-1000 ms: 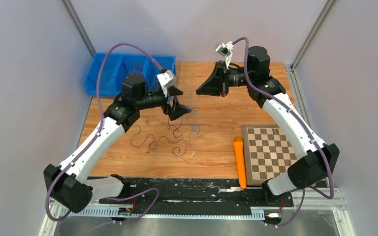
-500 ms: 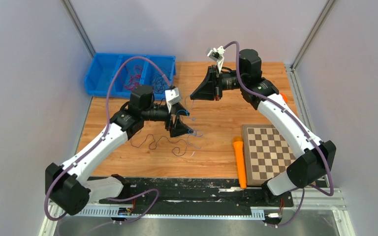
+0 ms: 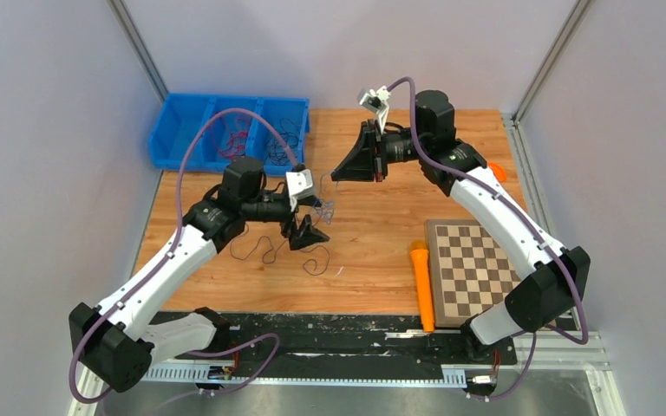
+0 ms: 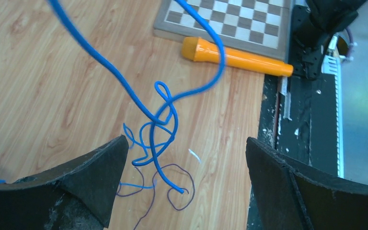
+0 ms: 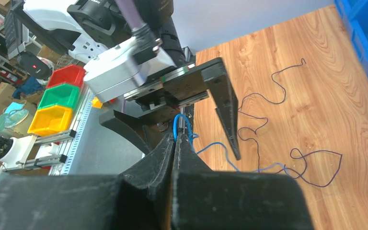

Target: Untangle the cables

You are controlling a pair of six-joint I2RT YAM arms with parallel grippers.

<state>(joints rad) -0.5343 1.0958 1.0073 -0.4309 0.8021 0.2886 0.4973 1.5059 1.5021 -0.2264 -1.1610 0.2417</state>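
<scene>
My right gripper (image 3: 338, 173) is shut on a thin blue cable (image 5: 178, 123) and holds it above the table; its tips show in the right wrist view (image 5: 176, 136). The blue cable (image 4: 163, 115) hangs down in loops between the wide-open fingers of my left gripper (image 4: 187, 158), touching neither. My left gripper (image 3: 306, 230) hovers well above the table, open and empty. A hair-thin dark purple cable (image 4: 184, 191) lies curled on the wood under the blue end. A thin black cable (image 3: 264, 251) curls on the table beside the left gripper and shows in the right wrist view (image 5: 268, 98).
A blue bin (image 3: 166, 130) at the back left holds red and black wires. An orange cylinder (image 3: 421, 286) lies by a chessboard (image 3: 473, 264) at the near right. The black base plate (image 4: 311, 124) runs along the table's near edge.
My left gripper has moved down and toward the near side, staying open. My right gripper has shifted slightly left, still shut on the blue cable.
</scene>
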